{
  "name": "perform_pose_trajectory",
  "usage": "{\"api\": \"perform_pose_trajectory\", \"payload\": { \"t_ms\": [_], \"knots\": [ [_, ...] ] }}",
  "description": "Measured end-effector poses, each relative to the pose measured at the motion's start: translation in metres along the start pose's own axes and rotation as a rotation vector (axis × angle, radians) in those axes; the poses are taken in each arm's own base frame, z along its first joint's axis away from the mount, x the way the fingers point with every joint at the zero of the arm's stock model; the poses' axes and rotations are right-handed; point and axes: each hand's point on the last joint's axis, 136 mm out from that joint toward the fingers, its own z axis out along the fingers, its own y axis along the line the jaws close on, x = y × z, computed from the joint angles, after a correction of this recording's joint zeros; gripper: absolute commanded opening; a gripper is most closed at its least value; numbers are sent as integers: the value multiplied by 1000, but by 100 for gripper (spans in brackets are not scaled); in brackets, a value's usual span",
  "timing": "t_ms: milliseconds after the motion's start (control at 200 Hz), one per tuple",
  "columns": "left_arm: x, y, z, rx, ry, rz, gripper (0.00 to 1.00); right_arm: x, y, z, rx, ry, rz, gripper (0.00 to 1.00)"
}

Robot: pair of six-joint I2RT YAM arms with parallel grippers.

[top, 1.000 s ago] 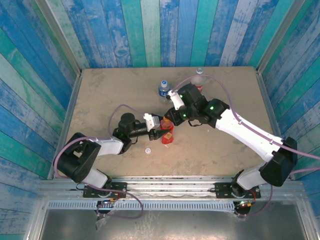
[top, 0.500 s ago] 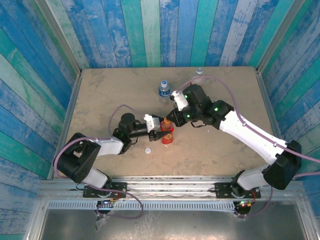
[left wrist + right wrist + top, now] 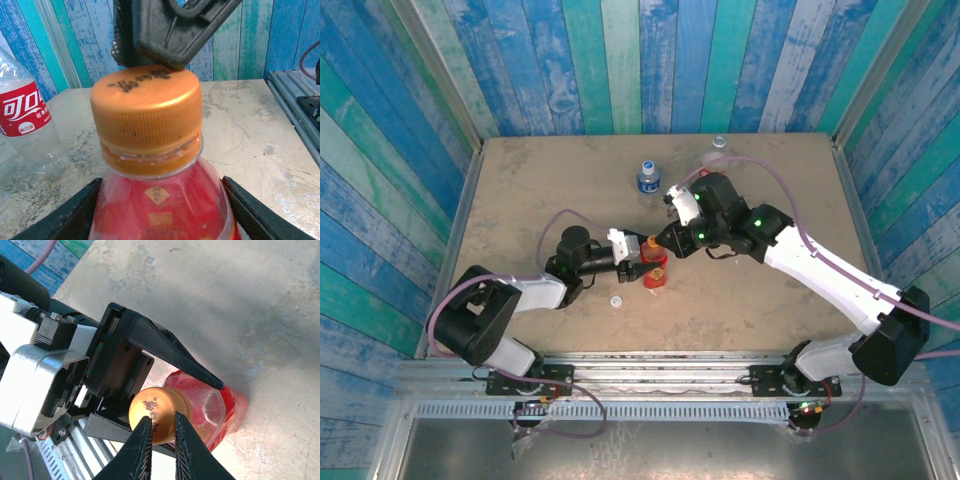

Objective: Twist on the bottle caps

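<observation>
Left wrist: part-open left gripper (image 3: 161, 222) clamps red bottle (image 3: 159, 192).

Looks a lab test booth: painted plank walls (image 3: 620, 60) (blue and green) enclose the tan table (image 3: 520, 180) round the right gripper (image 3: 658, 250).

Tan table (image 3: 520, 180), blue-green plank walls (image 3: 620, 60)
</observation>
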Motion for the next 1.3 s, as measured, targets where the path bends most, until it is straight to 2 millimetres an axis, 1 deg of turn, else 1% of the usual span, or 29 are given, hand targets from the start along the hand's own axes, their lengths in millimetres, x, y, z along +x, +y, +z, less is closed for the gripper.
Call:
{"api": "perform_pose_trajectory", "payload": {
  "t_ms": [120, 220, 355, 400, 471, 531, 591, 666, 741, 836, 941, 1076, 1302],
  "knots": [
    [0, 1, 0, -3, 0, 0, 60, 3, 4, -3, -23, 8, 2, 24],
    [1, 3, 0, -15, 4, -2, 60, 10, 13, -5, -60, 29, -1, 30],
    [1, 3, 0, -18, 5, -2, 61, 13, 18, -10, -75, 28, -27, 42],
    [1, 3, 0, -18, 5, -1, 60, 12, 19, -13, -76, 21, -46, 48],
    [1, 2, 0, -11, 5, -1, 60, 11, 20, -19, -71, 8, -105, 56],
    [0, 0, 0, 2, 4, 3, 60, 13, 20, -24, -66, 2, -179, 59],
    [-1, -2, 2, 20, 9, 7, 60, 16, 21, -30, -63, 3, -283, 63],
    [-2, -8, 5, 53, 18, 20, 61, 22, 23, -38, -71, 11, -457, 66],
    [-3, -15, 9, 92, 23, 34, 60, 28, 26, -46, -85, 12, -624, 65],
    [-5, -23, 12, 137, 24, 46, 60, 33, 30, -54, -105, 25, -795, 61],
    [-5, -27, 12, 168, 27, 51, 60, 28, 33, -57, -120, 54, -924, 54],
    [-6, -31, 12, 197, 25, 58, 60, 22, 31, -51, -133, 98, -1003, 51],
    [-6, -34, 13, 215, 26, 56, 60, 27, 23, -34, -161, 197, -1029, 49]
  ]
}}
